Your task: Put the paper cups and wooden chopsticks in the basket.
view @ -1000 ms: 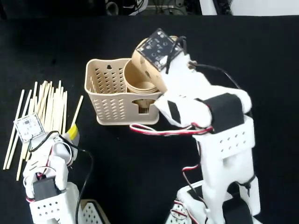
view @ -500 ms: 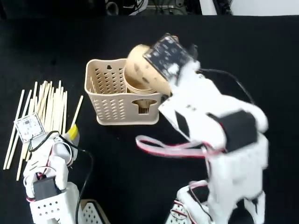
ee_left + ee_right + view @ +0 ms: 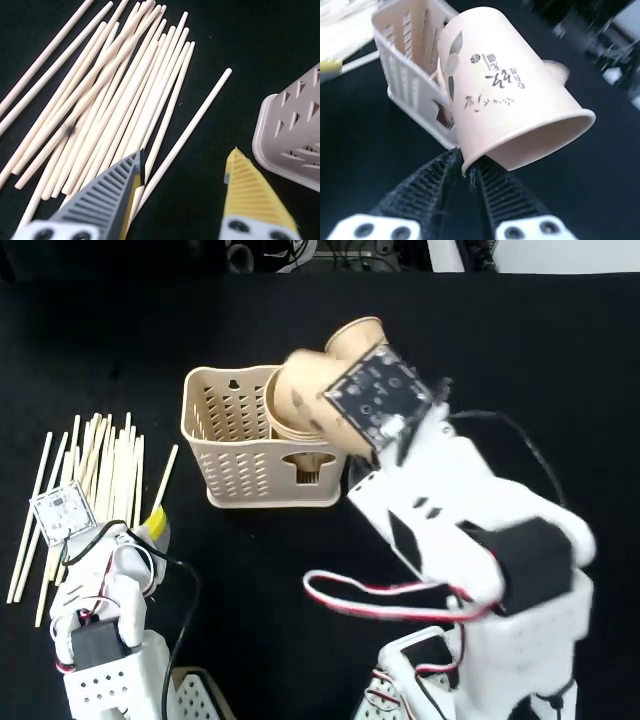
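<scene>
A beige slotted basket (image 3: 235,440) stands mid-table with paper cups (image 3: 300,426) stacked in its right half. My right gripper (image 3: 470,172) is shut on the rim of a paper cup (image 3: 505,107), which hangs tipped on its side over the basket's right end (image 3: 305,390). Another paper cup (image 3: 356,337) shows just behind it. Wooden chopsticks (image 3: 90,465) lie in a loose pile at the table's left. My left gripper (image 3: 185,170) is open low over the pile's near edge, with one stray chopstick (image 3: 192,120) running between its fingers, untouched.
The basket's corner (image 3: 295,130) is close to my left gripper's yellow finger. Black cloth covers the table. The right arm's white body (image 3: 470,540) and its red and white cable fill the front right.
The right arm has swung to the right and turned its wrist, tipping the held cup further onto its side. The left arm has kept still.
</scene>
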